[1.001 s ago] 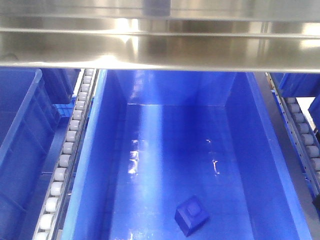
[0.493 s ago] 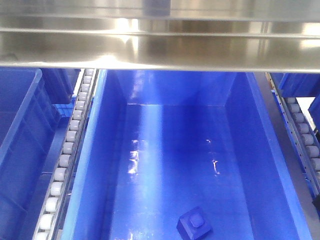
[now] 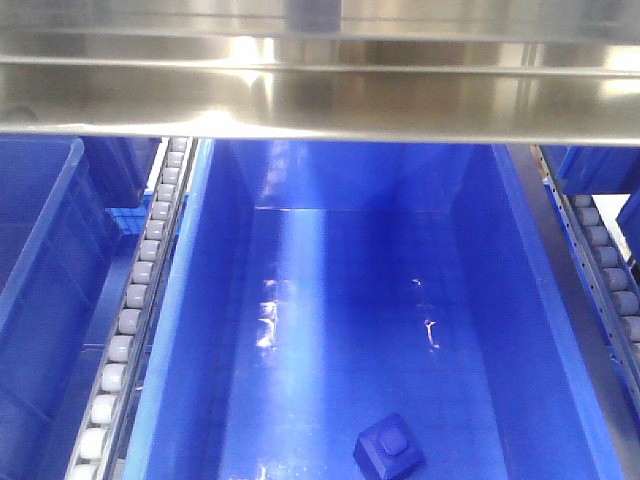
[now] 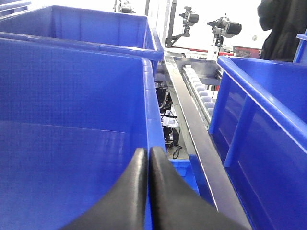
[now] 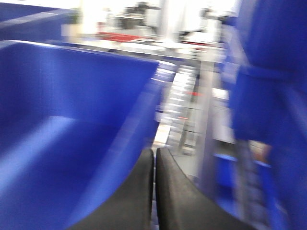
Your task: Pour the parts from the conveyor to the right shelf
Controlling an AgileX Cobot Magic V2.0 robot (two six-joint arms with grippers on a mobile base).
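Steel roller shelf (image 3: 150, 260), blue bin (image 3: 200, 330) under crossbar.
Part (image 3: 388, 447) rests at bin's 6 o'clock, likely just poured. Left gripper (image 4: 147, 158) and right gripper (image 5: 154, 160): fingers pressed together, pinching bin rims or empty, cannot tell.

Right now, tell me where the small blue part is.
In the front-facing view the blue part lies on the floor of the middle blue bin, near the bottom edge, slightly right of centre, knob up.

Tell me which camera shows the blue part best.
The front-facing view. It looks down into the bin and shows the part whole on the bin floor near the bottom edge, knob face up. Neither wrist view shows the part, only bin walls, rollers and each gripper's fingers pressed together.
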